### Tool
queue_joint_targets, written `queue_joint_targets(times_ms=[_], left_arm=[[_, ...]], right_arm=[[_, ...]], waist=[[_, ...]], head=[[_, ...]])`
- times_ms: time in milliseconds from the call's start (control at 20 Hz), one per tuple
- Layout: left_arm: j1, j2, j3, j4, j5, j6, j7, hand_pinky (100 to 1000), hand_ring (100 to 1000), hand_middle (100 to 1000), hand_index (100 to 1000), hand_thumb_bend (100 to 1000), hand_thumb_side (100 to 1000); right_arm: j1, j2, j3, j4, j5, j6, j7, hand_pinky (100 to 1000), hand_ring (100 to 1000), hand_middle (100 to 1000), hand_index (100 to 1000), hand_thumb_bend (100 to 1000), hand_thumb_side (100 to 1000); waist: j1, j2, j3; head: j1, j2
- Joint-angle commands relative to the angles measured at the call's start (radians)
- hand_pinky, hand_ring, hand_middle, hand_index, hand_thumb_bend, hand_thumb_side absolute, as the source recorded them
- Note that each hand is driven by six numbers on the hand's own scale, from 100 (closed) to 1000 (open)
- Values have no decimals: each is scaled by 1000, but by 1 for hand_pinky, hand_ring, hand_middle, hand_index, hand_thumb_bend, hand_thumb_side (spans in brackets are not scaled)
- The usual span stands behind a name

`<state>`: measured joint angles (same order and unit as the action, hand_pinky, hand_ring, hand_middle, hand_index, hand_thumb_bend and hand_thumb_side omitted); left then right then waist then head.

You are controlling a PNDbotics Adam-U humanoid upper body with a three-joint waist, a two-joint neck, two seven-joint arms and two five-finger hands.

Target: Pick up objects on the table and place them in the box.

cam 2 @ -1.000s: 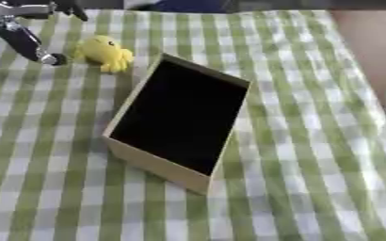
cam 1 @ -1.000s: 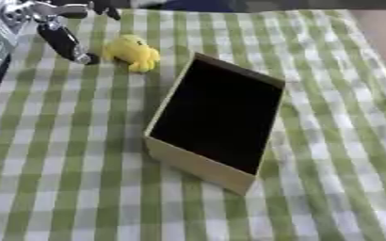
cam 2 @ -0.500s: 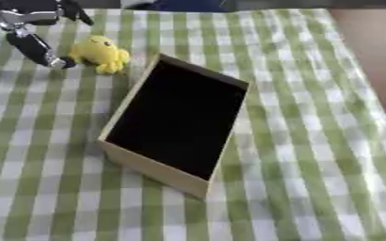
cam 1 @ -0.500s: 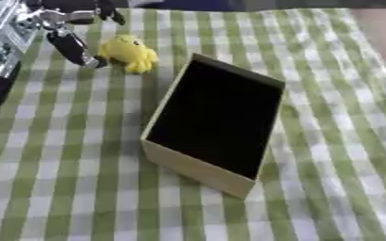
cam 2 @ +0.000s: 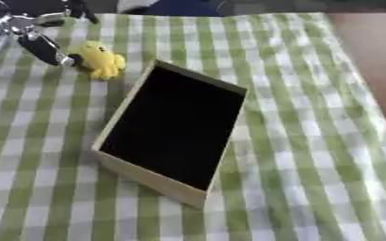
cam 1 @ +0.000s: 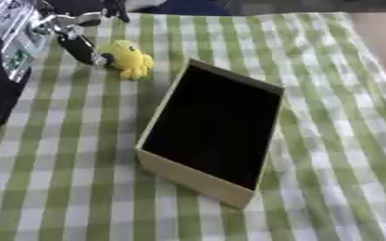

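On the green-and-white checked bench (cam 1: pixel 56 188), the open tan cardboard box (cam 1: pixel 209 134) lay with its long axis running from about 1 o'clock to 7 o'clock. At 10 o'clock from it sat the small yellow plush toy (cam 1: pixel 130 59), just beside the box's far corner. The left robot hand (cam 1: pixel 73 35) had moved closer since a second earlier, one finger touching the toy, nothing grasped.
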<state>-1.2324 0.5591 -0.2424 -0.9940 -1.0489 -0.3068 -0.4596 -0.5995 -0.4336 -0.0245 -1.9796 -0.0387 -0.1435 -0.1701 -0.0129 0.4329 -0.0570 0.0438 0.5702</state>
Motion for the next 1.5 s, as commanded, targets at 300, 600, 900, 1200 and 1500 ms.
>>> queue_joint_targets(times_ms=[300, 600, 900, 1200, 1500], left_arm=[[-22, 5, 20, 20, -39, 8, -16, 719, 830, 818, 895, 383, 197], [-16, 2, 25, 29, -64, 19, -26, 696, 808, 763, 855, 363, 199], [-16, -10, 27, 36, -29, 4, -2, 531, 639, 580, 663, 233, 173], [-10, -8, 15, 27, 44, 6, 33, 406, 535, 528, 583, 100, 100], [-4, -2, 12, 32, 47, 40, 56, 359, 495, 542, 585, 100, 100]], right_arm=[[-19, -15, -10, -20, -10, -2, -3, 760, 777, 710, 868, 100, 1000], [-18, -14, -11, -20, -12, -3, -7, 759, 777, 710, 868, 100, 1000], [-14, -13, -14, -20, -13, 0, -12, 760, 778, 710, 869, 100, 1000], [-5, -8, -18, -20, -11, 3, -16, 760, 778, 708, 869, 100, 1000], [4, -8, -20, -20, -10, 7, -16, 760, 778, 706, 868, 100, 1000]], waist=[[6, -10, -8], [6, -5, -12], [3, -8, -9], [0, -17, -9], [0, -22, -10]], head=[[9, -15], [9, -11], [10, 0], [10, 1], [7, 13]])
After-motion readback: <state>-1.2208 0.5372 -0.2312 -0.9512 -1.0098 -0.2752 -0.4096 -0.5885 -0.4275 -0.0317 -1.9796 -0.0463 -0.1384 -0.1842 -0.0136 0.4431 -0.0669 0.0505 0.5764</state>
